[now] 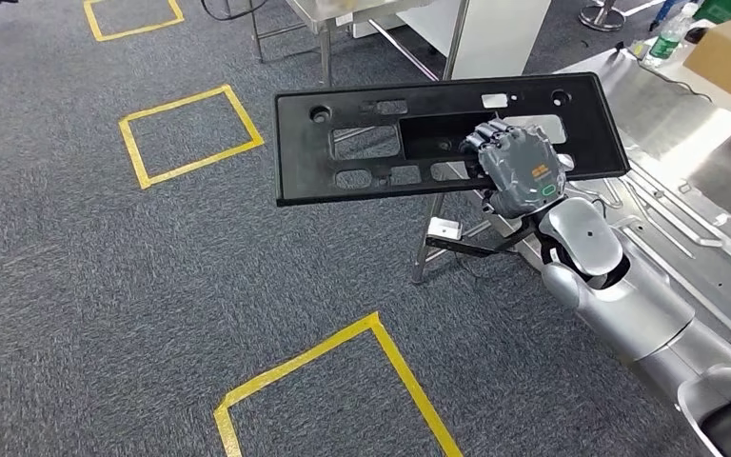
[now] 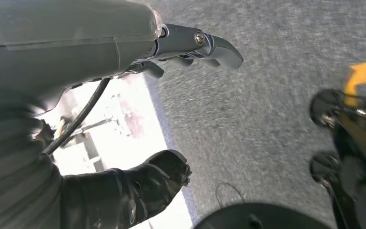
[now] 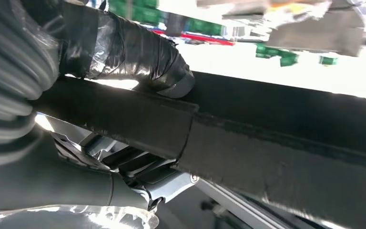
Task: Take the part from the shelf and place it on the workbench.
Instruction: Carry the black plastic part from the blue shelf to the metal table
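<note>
While right robot hand (image 1: 519, 171) grips black part (image 1: 381, 143) by cutout edge, part hangs flat over carpet, long axis crosswise; tabletop (image 1: 685, 143) just right. Left robot hand (image 2: 138, 191) hangs empty, fingers apart.

The head view is evenly lit and sharp; the grey carpet (image 1: 105, 286) shows its texture and only soft shadows. The metal workbench (image 1: 685, 143) reflects light with mild glare. In the left wrist view the carpet is smeared by motion blur, and a white area (image 2: 124, 133) is overexposed. In the right wrist view the background is blown out and the black part (image 3: 276, 143) is dark and out of focus.
</note>
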Robot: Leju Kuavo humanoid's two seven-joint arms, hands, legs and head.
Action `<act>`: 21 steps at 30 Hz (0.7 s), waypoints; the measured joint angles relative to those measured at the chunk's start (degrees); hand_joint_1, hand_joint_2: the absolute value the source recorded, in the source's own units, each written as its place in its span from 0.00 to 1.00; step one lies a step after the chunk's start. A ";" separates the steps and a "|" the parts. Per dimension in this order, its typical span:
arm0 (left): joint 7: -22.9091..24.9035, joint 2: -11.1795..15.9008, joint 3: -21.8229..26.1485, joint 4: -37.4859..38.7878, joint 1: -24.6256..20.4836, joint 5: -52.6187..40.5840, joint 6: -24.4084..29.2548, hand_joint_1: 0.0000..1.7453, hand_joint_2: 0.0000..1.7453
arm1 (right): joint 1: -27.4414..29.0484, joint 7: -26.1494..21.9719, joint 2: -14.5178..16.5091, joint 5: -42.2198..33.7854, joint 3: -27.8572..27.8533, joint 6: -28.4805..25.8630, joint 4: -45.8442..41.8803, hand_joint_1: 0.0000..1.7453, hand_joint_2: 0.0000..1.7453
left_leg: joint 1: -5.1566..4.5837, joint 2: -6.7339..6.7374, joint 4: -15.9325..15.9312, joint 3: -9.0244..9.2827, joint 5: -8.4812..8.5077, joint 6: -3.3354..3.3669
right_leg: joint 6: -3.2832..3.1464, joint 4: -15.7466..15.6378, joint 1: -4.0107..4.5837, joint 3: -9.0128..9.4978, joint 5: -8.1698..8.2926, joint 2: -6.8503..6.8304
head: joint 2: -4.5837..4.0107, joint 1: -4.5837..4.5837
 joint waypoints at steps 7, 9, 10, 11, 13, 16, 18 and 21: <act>-0.04 -0.17 0.00 -0.02 -0.11 0.01 -0.03 0.00 1.00 | 0.74 -0.04 -1.46 0.00 -0.91 -0.19 0.10 1.00 1.00 | 0.20 4.01 -2.93 1.75 0.95 1.22 | 2.29 9.07 -0.41 -4.52 -5.08 -4.76 | 0.00 0.18; -0.02 -0.21 0.01 -0.01 -0.08 0.05 -0.30 0.00 1.00 | 1.07 -0.02 -1.45 0.00 -0.98 -0.21 0.11 1.00 1.00 | 0.24 5.30 -2.81 1.79 0.71 1.08 | 2.89 13.37 -0.86 -6.65 -6.16 -5.32 | 0.00 0.17; 0.02 -0.25 0.01 -0.01 -0.09 0.10 -0.51 0.00 1.00 | 1.21 -0.02 -1.46 0.00 -1.05 -0.20 0.12 1.00 1.00 | 0.30 5.92 -2.67 1.82 0.54 0.95 | 3.15 12.62 -1.08 -6.24 -5.16 -5.53 | 0.00 0.18; 0.05 -0.32 0.01 -0.01 -0.10 0.15 -0.74 0.00 1.00 | 1.27 -0.02 -1.48 0.00 -1.18 -0.19 0.11 1.00 1.00 | 0.38 6.50 -2.45 1.87 0.29 0.75 | 3.37 9.85 -1.24 -4.76 -3.37 -5.95 | 0.00 0.17; 0.12 -0.43 0.01 -0.01 -0.14 0.20 -1.02 0.00 1.00 | 1.26 -0.02 -1.50 0.00 -1.54 -0.15 0.13 1.00 1.00 | 0.36 7.50 -1.79 1.94 -0.36 0.07 | 3.47 2.78 -1.11 -1.12 -0.58 -7.80 | 0.00 0.19; 0.21 -0.48 0.02 -0.01 -0.22 0.20 -1.11 0.00 1.00 | 1.32 -0.07 -1.62 0.00 -1.95 0.01 0.18 1.00 1.00 | 0.04 8.70 -1.36 2.19 -1.07 -1.02 | 2.17 -0.02 -0.43 0.16 -0.22 -8.06 | 0.01 0.15; 0.27 -0.48 0.02 -0.01 -0.35 0.20 -1.14 0.00 1.00 | 1.42 -0.15 -1.80 0.00 -2.17 0.17 0.19 1.00 1.00 | 0.16 9.02 -1.22 2.49 -1.59 -1.65 | 1.35 -0.03 -0.52 0.18 -0.28 -6.95 | 0.01 0.14; 0.32 -0.46 0.02 -0.01 -0.44 0.21 -1.18 0.00 1.00 | 1.17 -0.25 -1.97 0.00 -2.45 0.38 0.19 1.00 1.00 | 0.43 6.12 4.59 0.00 -5.20 -2.13 | 0.39 -0.28 -0.64 0.47 -0.26 -5.68 | 0.00 0.13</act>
